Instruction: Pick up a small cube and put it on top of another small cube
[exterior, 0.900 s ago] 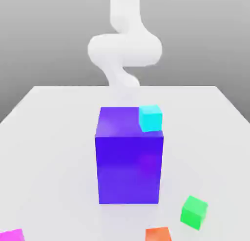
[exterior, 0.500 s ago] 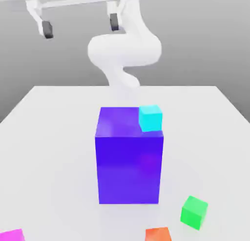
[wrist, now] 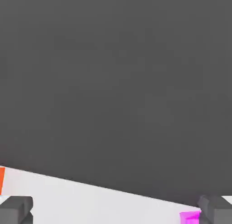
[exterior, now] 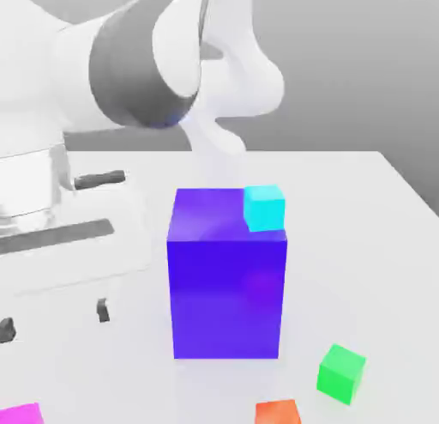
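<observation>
gripper (exterior: 53, 321) low over table (exterior: 360, 242) at exterior view's left, fingers spread wide, holding nothing. small cube (exterior: 21, 414) on table below it, near front edge. cyan cube (exterior: 264, 208) atop big blue-purple block (exterior: 227, 285).

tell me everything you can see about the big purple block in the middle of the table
The big purple block is a tall, glossy blue-violet box with plain faces and sharp edges, far larger than the cubes around it. It stands upright near the middle of the white table. A small cyan cube sits on its top at the near corner toward the exterior view's right. Nothing else touches it; the arm hangs off to the exterior view's left.
</observation>
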Controlling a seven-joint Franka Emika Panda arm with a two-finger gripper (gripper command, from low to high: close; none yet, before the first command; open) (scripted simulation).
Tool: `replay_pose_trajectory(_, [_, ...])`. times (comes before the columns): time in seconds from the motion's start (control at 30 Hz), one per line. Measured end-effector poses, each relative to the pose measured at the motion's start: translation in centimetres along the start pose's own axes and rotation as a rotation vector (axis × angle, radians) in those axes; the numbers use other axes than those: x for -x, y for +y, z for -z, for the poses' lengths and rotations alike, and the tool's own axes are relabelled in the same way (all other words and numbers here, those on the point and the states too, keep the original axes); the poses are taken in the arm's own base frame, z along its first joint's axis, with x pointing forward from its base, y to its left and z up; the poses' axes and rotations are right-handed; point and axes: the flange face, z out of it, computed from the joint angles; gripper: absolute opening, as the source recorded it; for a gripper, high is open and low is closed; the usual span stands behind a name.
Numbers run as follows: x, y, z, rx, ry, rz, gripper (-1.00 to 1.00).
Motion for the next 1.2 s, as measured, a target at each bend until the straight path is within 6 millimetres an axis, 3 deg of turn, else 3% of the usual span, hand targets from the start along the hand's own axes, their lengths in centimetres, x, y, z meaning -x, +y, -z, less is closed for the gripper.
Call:
replay_pose_trajectory(0.27, [-1.0, 7.6, -8.7, 0.163, -0.064, 0.066, 0.00])
replay_pose_trajectory(0.4, [-0.8, 9.6, -14.6, 0.188, -0.071, 0.079, 0.00])
replay_pose_trajectory(0.43, [-0.7, 9.8, -15.6, 0.189, -0.072, 0.079, -1.00])
replay_pose_trajectory(0.63, [-0.6, 9.9, -16.1, 0.188, -0.074, 0.079, -1.00])
replay_pose_trajectory(0.77, [-1.0, 9.0, -11.3, 0.188, -0.074, 0.080, -1.00])
replay_pose_trajectory(0.8, [-0.5, 7.7, -10.4, 0.186, -0.080, 0.104, -1.00])
replay_pose_trajectory(0.97, [5.9, -3.2, -10.5, 0.170, -0.134, 0.376, -1.00])
replay_pose_trajectory(1.1, [12.7, -10.9, -10.4, 0.158, -0.163, 0.619, -1.00])
replay_pose_trajectory(1.2, [19.1, -15.9, -9.8, 0.149, -0.174, 0.822, -1.00])
